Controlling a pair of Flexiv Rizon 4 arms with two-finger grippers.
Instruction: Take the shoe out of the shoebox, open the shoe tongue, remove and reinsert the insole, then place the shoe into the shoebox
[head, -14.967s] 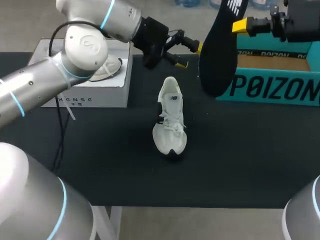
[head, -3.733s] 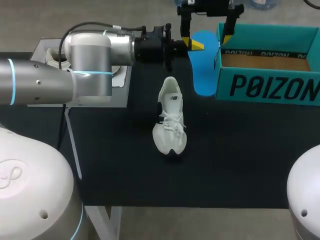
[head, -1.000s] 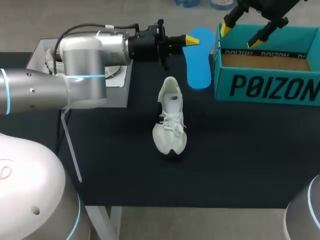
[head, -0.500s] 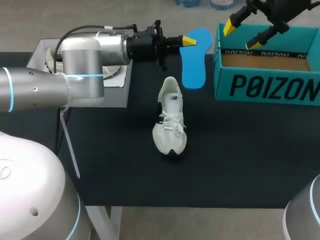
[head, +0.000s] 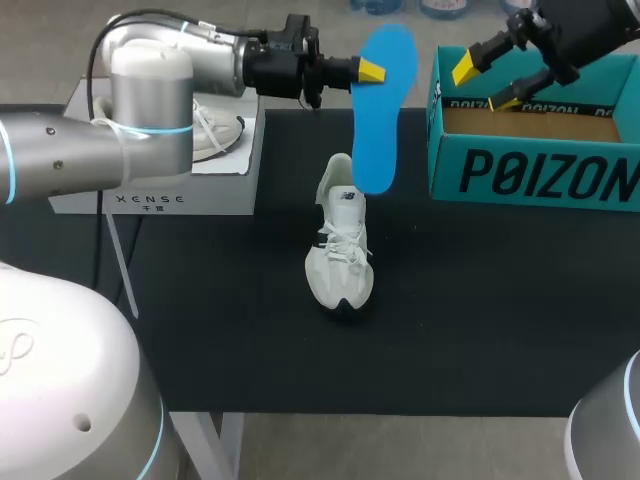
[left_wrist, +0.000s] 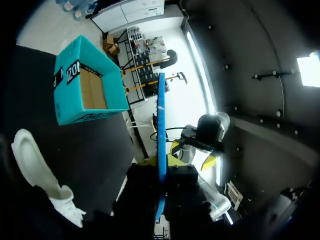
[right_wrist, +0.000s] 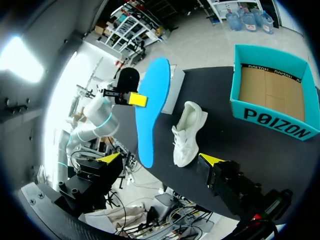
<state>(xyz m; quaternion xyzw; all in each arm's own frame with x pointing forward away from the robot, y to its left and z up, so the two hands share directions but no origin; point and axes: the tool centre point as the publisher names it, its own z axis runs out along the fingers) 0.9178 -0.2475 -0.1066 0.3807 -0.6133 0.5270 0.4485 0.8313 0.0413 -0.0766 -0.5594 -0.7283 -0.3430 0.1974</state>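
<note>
Fingers of my left gripper (head: 368, 70) are clamped on the single blue insole (head: 378, 110) near its upper end. It hangs upright over the heel of the one white shoe (head: 340, 240), which lies on the black worktop (head: 500, 300). My right gripper (head: 487, 83) hangs spread and empty above the one teal shoebox (head: 530, 175), which is open-topped. One white box (head: 160, 195) stands left of the shoe.

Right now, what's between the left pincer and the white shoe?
The blue insole. The left pincer grips it near its top, and it hangs down toward the heel of the white shoe; the head view shows this, though not whether they touch.
</note>
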